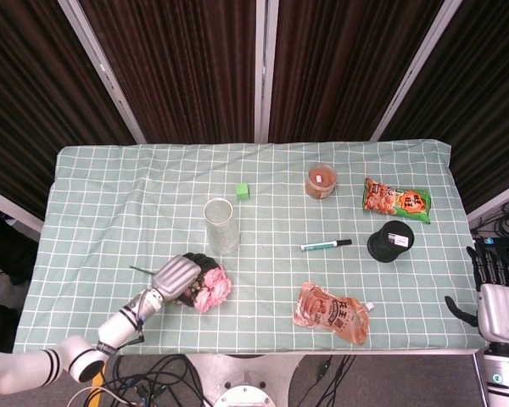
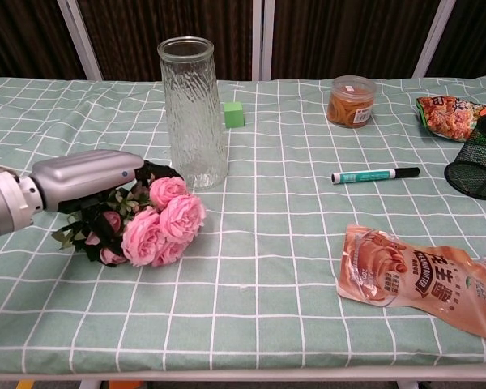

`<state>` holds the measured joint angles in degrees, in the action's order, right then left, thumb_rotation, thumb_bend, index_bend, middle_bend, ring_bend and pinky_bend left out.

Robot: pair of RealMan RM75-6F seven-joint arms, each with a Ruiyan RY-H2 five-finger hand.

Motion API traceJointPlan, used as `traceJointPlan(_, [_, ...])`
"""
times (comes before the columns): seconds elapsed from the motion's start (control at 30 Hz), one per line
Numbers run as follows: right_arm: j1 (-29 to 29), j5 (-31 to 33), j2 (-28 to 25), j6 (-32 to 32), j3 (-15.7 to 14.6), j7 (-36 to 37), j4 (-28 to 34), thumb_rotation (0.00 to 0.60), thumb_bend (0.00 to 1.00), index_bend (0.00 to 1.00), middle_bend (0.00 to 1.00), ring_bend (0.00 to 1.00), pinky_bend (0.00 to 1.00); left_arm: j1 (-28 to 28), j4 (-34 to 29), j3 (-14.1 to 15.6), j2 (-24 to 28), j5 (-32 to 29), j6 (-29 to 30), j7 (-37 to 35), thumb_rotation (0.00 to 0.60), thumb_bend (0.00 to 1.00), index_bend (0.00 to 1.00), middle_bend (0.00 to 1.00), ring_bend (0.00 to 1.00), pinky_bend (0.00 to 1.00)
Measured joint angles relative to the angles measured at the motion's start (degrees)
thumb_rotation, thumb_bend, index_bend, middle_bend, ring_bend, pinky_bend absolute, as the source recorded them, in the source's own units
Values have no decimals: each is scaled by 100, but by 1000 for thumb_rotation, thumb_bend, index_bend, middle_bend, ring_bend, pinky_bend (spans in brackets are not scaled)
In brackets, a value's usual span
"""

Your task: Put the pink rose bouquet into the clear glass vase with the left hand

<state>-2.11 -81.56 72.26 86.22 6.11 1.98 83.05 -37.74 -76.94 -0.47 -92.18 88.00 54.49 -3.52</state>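
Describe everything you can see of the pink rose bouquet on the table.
The pink rose bouquet is a bunch of full pink blooms with smaller buds and dark green leaves. It lies on its side on the checked tablecloth, blooms pointing toward the table's middle, just in front of the clear glass vase. The left hand covers its stem end, dark fingers curled around it.

Lab test rig: dark curtains (image 1: pixel 187 68), floor cables (image 1: pixel 161 381).
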Motion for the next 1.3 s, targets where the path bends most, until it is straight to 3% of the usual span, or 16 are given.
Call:
traceJointPlan(0.27, [9,6,5,3,2,9,-19,600,120,0,0,0,0,105,-33,21,22,67,323,-3,600,100,474,447,408,487])
traceJointPlan(0.5, [16,8,-2,15,10,-2,-9,600,120,0,0,0,0,211,-144,34,219,162,660,27,600,114,507,479,439,517])
traceJointPlan(0.7, [14,-8,2,21,8,-22,4,600,120,0,0,0,0,364,-495,-72,732,177,1097,366,600,114,516,487,447,522])
traceJointPlan(0.9, [11,-69,-17,51,-6,-44,35,600,117,0,0,0,0,622,-797,-420,1154,-60,1759,1407,600,114,519,491,450,525])
traceJointPlan(1.03, [14,-78,-12,72,-4,-66,52,600,116,0,0,0,0,740,-860,-868,1453,-171,2404,2023,600,114,519,491,450,525])
traceJointPlan(1.3, [5,-72,-6,54,-4,-89,62,600,117,0,0,0,0,739,-158,-1498,1389,221,3831,2047,600,114,519,490,450,525])
